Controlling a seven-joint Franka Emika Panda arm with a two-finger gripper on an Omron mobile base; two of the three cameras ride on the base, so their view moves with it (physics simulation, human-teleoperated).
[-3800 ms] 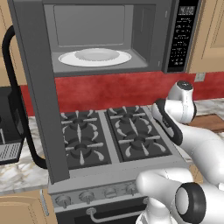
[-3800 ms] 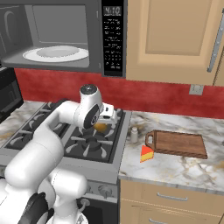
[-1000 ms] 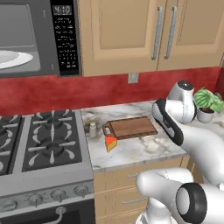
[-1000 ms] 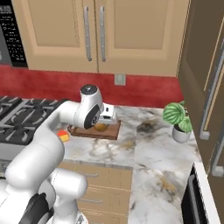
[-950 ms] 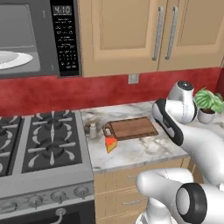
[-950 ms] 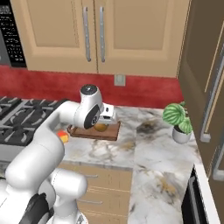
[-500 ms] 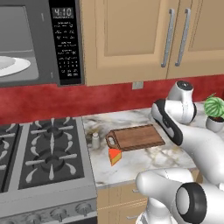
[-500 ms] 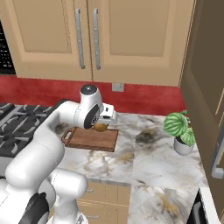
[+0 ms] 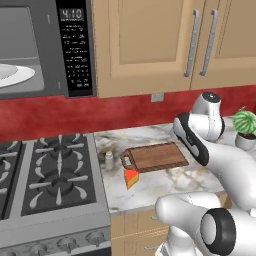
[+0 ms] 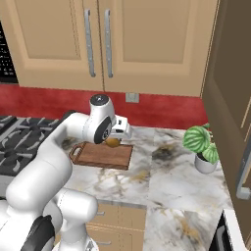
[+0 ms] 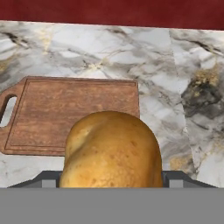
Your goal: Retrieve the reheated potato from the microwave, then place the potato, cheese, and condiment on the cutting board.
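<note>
My gripper [image 10: 115, 139] is shut on the potato [image 11: 111, 151], a golden-brown lump that hangs just above the counter by the right end of the cutting board [image 11: 65, 113]. The potato [image 10: 112, 142] peeks out below the hand. The reddish-brown cutting board [image 9: 157, 156] lies bare on the marble counter, handle to the left. In front of its handle end lies the cheese [image 9: 131, 177], a yellow-orange wedge. The small grey condiment [image 9: 108, 160] shaker stands to the board's left, beside the stove. The microwave [image 9: 75, 55] hangs open at the upper left, with its white plate [image 9: 12, 75] inside.
The gas stove [image 9: 50, 175] lies left of the counter. A potted plant [image 10: 202, 143] stands on the counter to the right of the board. Wooden cabinets [image 10: 98, 44] hang overhead, and a tall brown panel [image 10: 230, 98] closes off the right side.
The base has driven to the right, so the whole picture has slid left: stove and microwave moved toward the left edge. The potato has stayed in my gripper.
</note>
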